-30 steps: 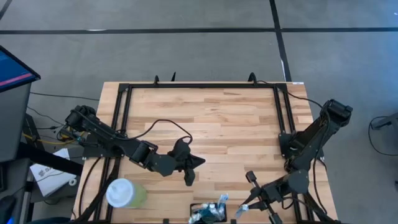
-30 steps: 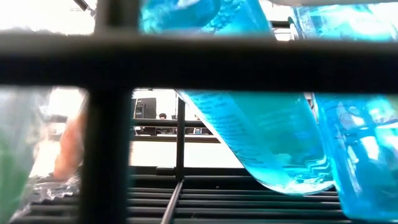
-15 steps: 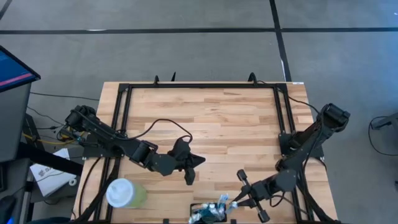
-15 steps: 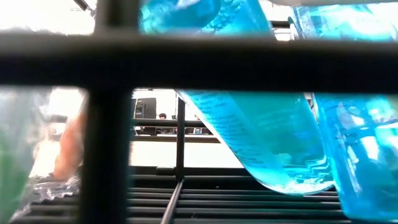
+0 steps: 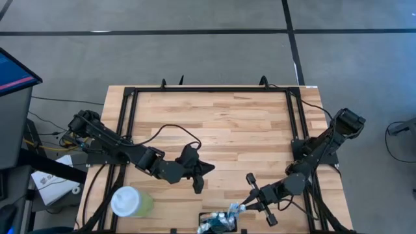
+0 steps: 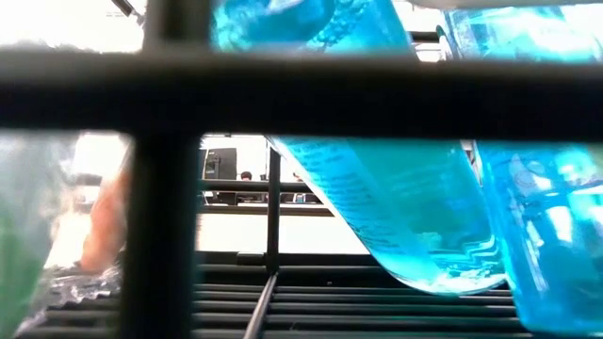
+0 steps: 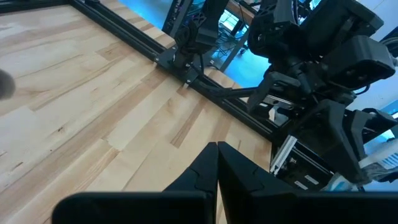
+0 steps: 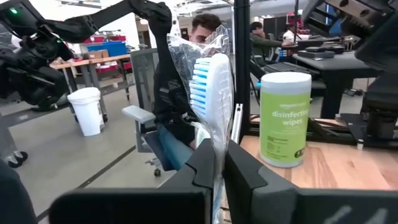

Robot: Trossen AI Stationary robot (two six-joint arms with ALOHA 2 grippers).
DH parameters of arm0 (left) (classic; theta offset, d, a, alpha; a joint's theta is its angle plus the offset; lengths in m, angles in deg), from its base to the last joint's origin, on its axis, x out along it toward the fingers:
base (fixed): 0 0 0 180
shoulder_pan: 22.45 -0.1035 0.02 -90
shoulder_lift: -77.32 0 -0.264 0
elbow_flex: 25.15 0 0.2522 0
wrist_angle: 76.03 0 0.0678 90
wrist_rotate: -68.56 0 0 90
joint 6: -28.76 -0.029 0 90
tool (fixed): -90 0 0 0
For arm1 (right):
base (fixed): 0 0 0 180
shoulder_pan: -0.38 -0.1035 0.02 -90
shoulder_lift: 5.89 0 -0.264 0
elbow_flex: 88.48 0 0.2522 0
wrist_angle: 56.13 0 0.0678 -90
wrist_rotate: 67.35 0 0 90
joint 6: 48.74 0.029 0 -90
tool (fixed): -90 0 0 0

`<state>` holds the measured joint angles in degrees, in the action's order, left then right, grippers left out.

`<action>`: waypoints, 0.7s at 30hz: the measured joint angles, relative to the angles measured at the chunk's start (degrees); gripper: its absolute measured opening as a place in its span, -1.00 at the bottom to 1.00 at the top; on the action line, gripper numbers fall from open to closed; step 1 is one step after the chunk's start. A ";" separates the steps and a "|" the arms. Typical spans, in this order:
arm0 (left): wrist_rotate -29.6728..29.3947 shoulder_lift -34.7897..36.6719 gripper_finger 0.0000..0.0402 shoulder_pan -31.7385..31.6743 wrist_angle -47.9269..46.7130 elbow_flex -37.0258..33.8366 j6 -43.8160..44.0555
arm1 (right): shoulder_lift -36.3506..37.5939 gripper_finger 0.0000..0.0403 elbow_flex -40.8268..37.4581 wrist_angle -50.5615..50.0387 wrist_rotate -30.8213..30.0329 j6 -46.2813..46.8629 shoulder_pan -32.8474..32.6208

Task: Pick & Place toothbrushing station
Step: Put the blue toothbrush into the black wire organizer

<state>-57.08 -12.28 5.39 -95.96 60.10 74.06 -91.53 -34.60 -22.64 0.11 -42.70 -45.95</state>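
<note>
Bare wooden table (image 5: 227, 123) stretches behind; at its near edge the right gripper (image 5: 242, 208) pinches a wrapped toothbrush (image 8: 208, 93) beside, perhaps over, the black holder (image 5: 218, 224); left gripper (image 5: 198, 186) pressed together mid-table.

A pale green container (image 5: 133, 203) with a white round lid is seen near the wooden table (image 5: 214, 123)'s front left corner — a canister of disinfecting wipes (image 8: 285, 118), seen upright, a seated person (image 8: 180, 106) beyond.

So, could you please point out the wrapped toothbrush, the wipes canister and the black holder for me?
wrapped toothbrush (image 8: 208, 84): right wrist view, on the bristle head.
wipes canister (image 8: 284, 121): right wrist view, on its green label.
black holder (image 5: 205, 216): high view, on its left rim at the table's front edge.
</note>
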 joint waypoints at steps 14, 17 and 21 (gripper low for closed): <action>0.02 0.02 -1.00 0.00 0.02 0.00 -0.02 | 0.02 -0.96 0.00 0.05 0.00 0.00 -0.02; 0.04 0.02 -1.00 0.00 0.02 0.00 -0.77 | 0.02 -0.96 0.00 0.05 0.00 -0.05 -0.02; -1.70 0.02 -1.00 -0.08 -0.01 0.00 -4.20 | 0.02 -0.96 0.00 0.05 0.00 -0.04 -0.02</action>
<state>-58.77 -12.26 5.31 -95.97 60.10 69.86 -91.51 -34.60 -22.60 0.11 -42.74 -45.97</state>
